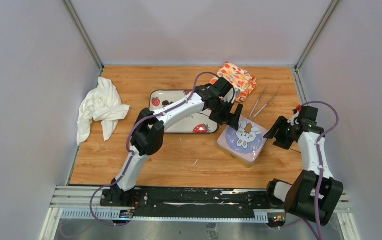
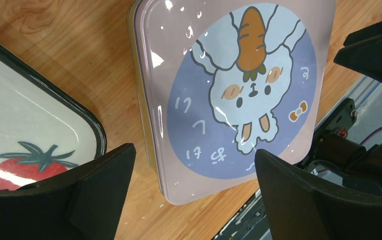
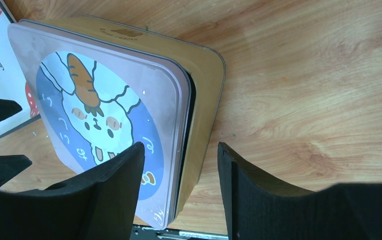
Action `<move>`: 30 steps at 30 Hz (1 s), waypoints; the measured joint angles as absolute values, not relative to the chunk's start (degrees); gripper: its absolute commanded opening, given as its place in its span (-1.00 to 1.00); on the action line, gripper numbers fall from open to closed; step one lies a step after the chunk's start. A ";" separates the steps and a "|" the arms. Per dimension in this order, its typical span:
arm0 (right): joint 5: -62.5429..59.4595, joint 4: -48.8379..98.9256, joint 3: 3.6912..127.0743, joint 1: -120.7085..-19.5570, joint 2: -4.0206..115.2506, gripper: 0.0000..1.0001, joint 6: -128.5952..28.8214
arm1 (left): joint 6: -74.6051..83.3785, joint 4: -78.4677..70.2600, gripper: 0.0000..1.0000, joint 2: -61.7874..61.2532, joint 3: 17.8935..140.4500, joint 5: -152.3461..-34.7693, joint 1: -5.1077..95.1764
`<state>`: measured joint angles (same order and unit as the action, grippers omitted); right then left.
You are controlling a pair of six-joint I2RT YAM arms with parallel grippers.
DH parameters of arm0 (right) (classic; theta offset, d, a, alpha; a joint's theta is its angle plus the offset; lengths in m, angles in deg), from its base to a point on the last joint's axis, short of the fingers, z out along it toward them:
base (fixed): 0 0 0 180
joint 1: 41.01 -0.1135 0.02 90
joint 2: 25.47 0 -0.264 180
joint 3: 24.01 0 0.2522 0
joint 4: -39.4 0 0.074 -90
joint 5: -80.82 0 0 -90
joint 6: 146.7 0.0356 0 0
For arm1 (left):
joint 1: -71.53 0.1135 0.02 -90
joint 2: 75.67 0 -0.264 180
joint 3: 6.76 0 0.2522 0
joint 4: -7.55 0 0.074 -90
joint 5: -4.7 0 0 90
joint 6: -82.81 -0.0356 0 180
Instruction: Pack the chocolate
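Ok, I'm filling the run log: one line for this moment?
tin: lid on | left gripper: open, above lid | right gripper: open, at tin's edge

We look down on a wood-grain tabletop [image 1: 189, 160], boxed in on three sides. Behind it stands a plain pale grey back wall [image 1: 199, 30], and flanking it are a matching left wall [image 1: 24, 100] and right wall [image 1: 364, 60]. From its far corners rise a left post [image 1: 84, 35] and a right post [image 1: 316, 35] (slim metal, leaning outward from overhead). An aluminium rail [image 1: 74, 200] runs along its near edge. Light falls soft and even.
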<state>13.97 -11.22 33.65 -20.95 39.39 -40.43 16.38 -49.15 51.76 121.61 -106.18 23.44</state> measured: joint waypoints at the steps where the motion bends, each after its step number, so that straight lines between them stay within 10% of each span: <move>1: 14.00 -11.22 33.56 -20.95 39.26 0.24 -40.43 | 16.31 -49.76 0.91 52.07 122.20 -106.38 23.46; 30: 21.73 -11.94 30.59 -20.95 37.45 0.26 -32.91 | 14.39 -55.75 0.89 56.97 124.14 -115.34 23.02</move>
<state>21.73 -11.94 30.59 -20.95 37.45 -32.91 14.39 -55.75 56.97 124.14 -115.34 23.02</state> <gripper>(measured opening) 0.634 0.948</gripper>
